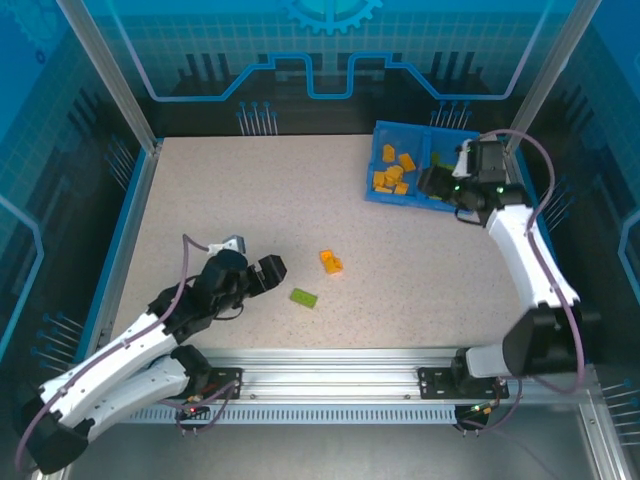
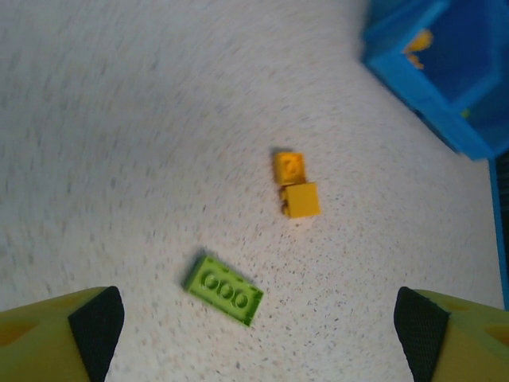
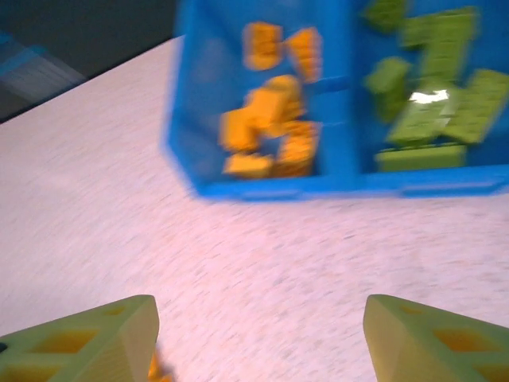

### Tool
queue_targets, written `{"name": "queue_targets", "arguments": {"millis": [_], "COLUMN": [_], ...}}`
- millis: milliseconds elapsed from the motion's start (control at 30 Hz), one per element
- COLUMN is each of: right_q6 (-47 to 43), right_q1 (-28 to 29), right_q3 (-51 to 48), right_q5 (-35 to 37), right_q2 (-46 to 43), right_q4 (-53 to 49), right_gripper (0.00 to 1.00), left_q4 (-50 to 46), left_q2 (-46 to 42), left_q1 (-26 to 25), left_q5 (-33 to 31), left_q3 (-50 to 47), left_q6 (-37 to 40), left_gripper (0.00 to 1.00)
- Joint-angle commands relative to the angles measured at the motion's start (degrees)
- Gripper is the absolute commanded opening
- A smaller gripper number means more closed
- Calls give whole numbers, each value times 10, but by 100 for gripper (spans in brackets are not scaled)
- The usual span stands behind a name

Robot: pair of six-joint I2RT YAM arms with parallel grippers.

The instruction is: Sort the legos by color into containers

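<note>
One green lego (image 1: 304, 297) lies on the table, with two orange legos (image 1: 331, 262) just beyond it. My left gripper (image 1: 272, 270) hovers to their left, open and holding nothing. In the left wrist view the green lego (image 2: 223, 289) lies ahead of the open left gripper (image 2: 258, 334), nearer its left finger, and the orange legos (image 2: 296, 187) are farther on. The blue containers (image 1: 400, 198) sit at the back right. My right gripper (image 1: 440, 185) hangs at their near edge, open and empty (image 3: 258, 334). Orange legos (image 3: 270, 135) fill the left compartment and green legos (image 3: 429, 95) the right.
A raised blue border runs along the left and right sides of the table, with metal posts at the back corners. A metal rail (image 1: 330, 375) carrying both arm bases lies along the near edge. A small orange bit (image 3: 159, 370) shows by the right gripper's left finger; what it is I cannot tell.
</note>
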Motion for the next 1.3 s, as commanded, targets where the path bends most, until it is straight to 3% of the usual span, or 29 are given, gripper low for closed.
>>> {"name": "queue_targets", "arguments": {"millis": [0,233,333,500,600,733,867,1033,1267], "right_q6": [-19,19,-2,5,2,-2,8,27,74], "right_q1": [84,243,310,356,365,365,366,358,277], "right_q3": [-43,-130,-137,-119,-85,-39,-14,-44,-171], "right_q5": [-19,-33,21,36,71,101,106,105,103], "right_q2": [-46,-83,-47,55,136,229,279,236,52], "right_q4": [-18,-3,-19,35,61,73,76,86,85], "right_gripper": [72,75,77,78,82,84,82,83,85], "left_q4": [-23,-73,-84,-80,-105,-159,-125,-69,-30], "left_q2": [60,203,200,164,157,150,126,164,348], "left_q1": [-26,-75,-82,-82,-82,-82,-81,-79,-79], "left_q5": [1,-29,-64,-92,-107,-130,-125,-117,-54], "left_q3": [19,97,97,76,88,96,66,80,202], "left_q6": [-213,-277,-293,-289,-230,-216,-196,-115,-87], "left_gripper": [91,95,95,95,98,99,99,98,98]}}
